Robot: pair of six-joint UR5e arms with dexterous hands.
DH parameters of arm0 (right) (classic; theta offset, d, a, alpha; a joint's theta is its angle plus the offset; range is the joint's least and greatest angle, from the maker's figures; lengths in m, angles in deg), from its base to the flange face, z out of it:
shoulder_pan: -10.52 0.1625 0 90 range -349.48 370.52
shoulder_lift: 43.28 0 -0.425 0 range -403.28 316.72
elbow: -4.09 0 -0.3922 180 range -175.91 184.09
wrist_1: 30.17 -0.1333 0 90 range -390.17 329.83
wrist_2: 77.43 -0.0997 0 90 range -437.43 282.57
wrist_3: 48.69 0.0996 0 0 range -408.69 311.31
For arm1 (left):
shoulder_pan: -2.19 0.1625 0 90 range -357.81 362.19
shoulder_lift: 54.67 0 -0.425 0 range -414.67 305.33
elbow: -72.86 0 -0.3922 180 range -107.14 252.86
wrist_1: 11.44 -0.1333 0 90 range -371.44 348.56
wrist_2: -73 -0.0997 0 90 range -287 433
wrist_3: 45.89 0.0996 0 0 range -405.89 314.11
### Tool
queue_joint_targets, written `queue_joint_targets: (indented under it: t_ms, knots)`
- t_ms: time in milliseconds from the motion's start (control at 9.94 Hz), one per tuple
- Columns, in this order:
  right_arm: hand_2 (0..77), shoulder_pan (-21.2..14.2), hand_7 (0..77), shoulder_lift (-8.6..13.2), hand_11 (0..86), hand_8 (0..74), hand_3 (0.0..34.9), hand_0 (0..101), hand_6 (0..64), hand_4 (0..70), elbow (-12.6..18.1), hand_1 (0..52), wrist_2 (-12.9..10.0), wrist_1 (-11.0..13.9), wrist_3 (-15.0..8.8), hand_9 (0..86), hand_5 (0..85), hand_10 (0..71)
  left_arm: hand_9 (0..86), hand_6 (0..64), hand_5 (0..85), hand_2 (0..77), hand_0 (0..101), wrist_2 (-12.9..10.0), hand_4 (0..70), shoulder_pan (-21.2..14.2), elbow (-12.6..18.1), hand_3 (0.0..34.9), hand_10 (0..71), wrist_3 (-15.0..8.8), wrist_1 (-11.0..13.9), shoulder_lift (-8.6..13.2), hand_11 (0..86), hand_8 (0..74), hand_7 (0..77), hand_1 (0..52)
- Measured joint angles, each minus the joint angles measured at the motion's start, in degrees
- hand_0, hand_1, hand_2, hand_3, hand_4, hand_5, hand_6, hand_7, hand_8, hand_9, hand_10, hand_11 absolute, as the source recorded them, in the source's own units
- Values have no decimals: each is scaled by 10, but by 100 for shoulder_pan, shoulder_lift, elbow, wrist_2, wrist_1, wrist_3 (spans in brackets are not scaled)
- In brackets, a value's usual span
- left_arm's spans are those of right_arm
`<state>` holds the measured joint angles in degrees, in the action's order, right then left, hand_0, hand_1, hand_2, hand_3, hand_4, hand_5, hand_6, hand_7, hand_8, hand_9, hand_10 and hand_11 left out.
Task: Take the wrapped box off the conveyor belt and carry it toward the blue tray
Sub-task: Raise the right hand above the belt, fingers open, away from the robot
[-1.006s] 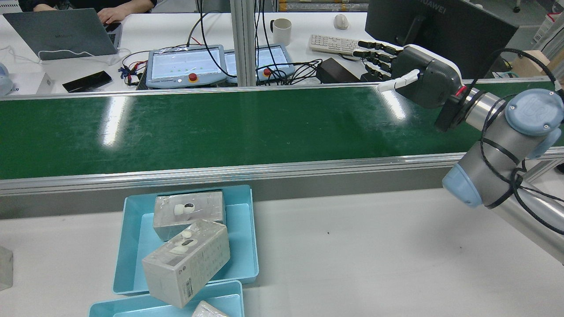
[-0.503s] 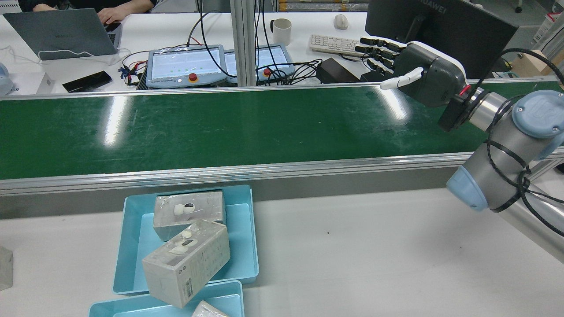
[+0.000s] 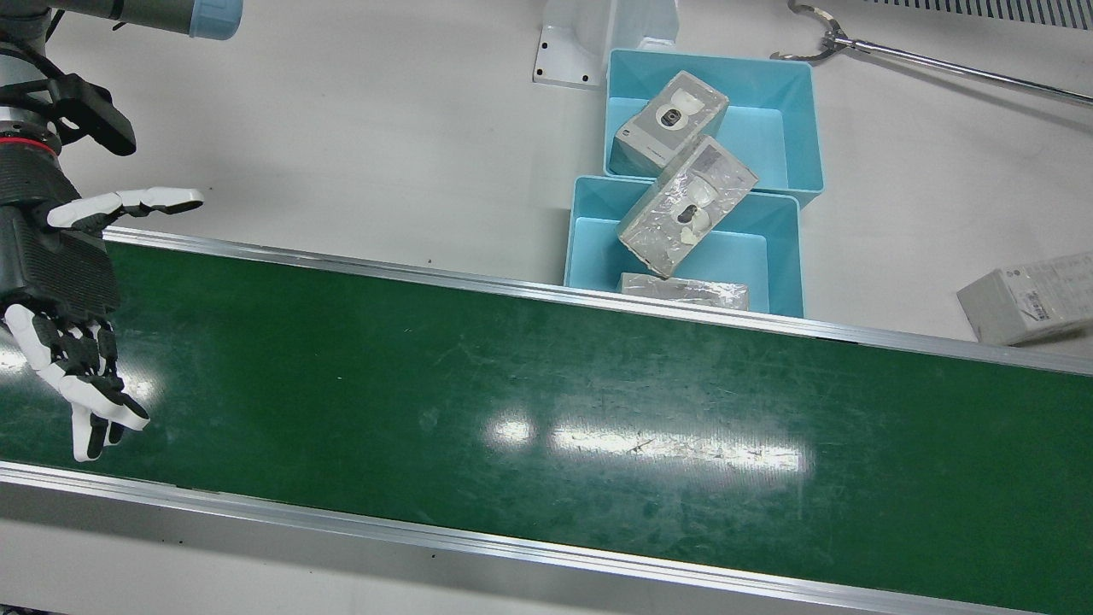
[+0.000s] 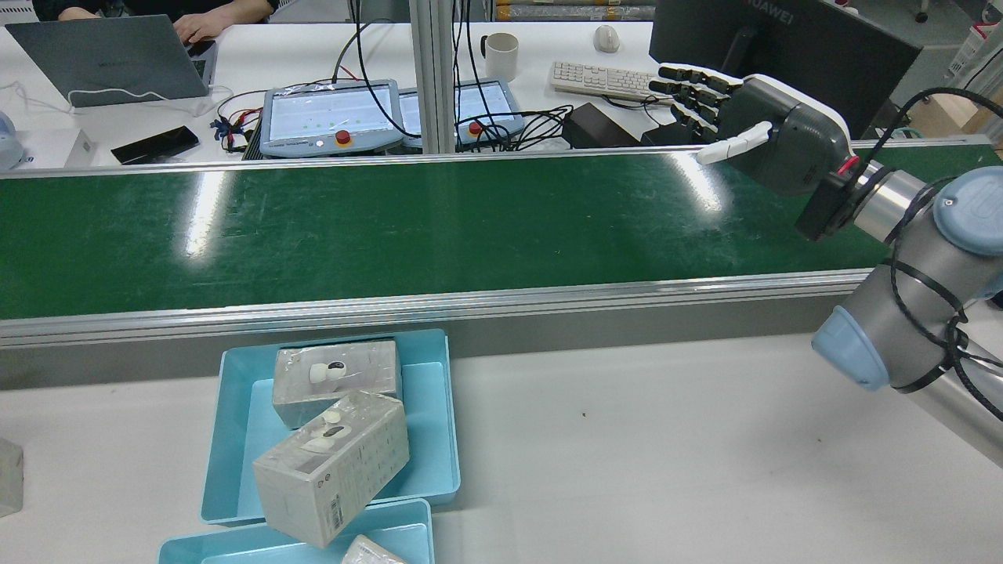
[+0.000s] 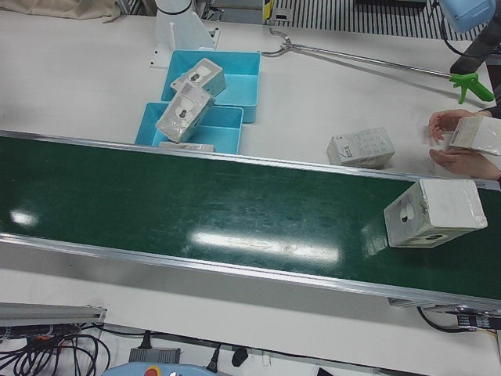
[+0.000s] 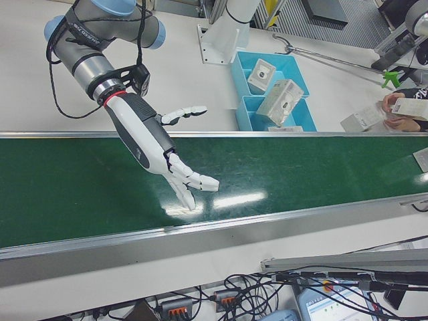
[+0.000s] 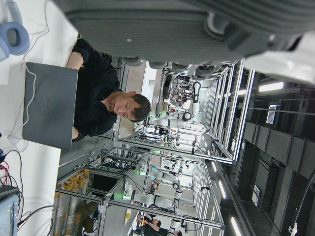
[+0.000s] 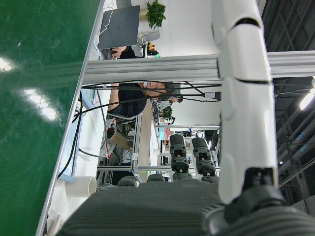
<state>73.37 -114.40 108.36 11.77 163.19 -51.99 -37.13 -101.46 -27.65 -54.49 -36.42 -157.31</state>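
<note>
A: Front view. We log the right hand [image 3: 64, 325] at the left end of the conveyor belt [image 3: 546, 401], fingers spread, holding nothing. No box lies on this stretch. Two blue trays [image 3: 709, 128] sit on the far side, already holding boxes; one box leans across both rims.

B: Rear view. Same right hand [image 4: 772, 133], open, above the belt's right end. We see the near blue tray [image 4: 235, 439] crowded. Risk, in our judgement: a new box set there could land on the tilted one and slide off.

A: Left-front view. The wrapped box [image 5: 434, 213] lies on the belt at the far right end, well apart from the trays. A person's hands [image 5: 454, 145] hold another box just beyond. The box must ride the whole belt; if the hand closes late, we think it passes underneath.

B: Right-front view. Right hand [image 6: 157, 147] low over the glossy green belt, fingers [image 6: 194, 180] extended. The film wrap looks slick; a shallow grip may slip.

A: Left hand view. Only the palm's underside and the room show; we cannot tell its fingers.

B: Right hand view. Belt, frame rails, desks behind.
</note>
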Motion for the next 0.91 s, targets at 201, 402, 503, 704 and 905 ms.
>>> queue_joint_targets:
  t_ms: [201, 402, 503, 704, 905]
  knots:
    - [104, 1, 158, -86, 16, 0, 46, 487, 0, 60, -51, 158, -9, 13, -16, 16, 147, 0, 5, 0, 11, 5, 0, 0, 0, 0, 0, 0, 5, 0, 0, 0, 0, 5, 5, 0]
    - [114, 75, 158, -116, 11, 0, 45, 487, 11, 60, -141, 125, 2, 8, -20, 16, 147, 16, 5, 0, 11, 11, 0, 0, 0, 0, 0, 0, 0, 0, 0, 0, 5, 5, 5, 0]
    - [93, 130, 158, -120, 16, 0, 46, 486, 16, 76, -182, 142, 9, 13, -40, 16, 147, 16, 5, 0, 11, 5, 0, 0, 0, 0, 0, 0, 5, 0, 0, 0, 0, 5, 5, 0]
    - [93, 391, 164, -85, 54, 0, 40, 480, 33, 104, -239, 125, 25, 24, -18, 16, 142, 33, 5, 0, 11, 5, 0, 0, 0, 0, 0, 0, 5, 0, 0, 0, 0, 5, 5, 0]
    - [98, 684, 207, -52, 44, 0, 7, 478, 71, 213, -210, 125, 43, 37, -4, 27, 169, 11, 5, 0, 11, 11, 0, 0, 0, 0, 0, 0, 5, 0, 0, 0, 0, 5, 5, 0]
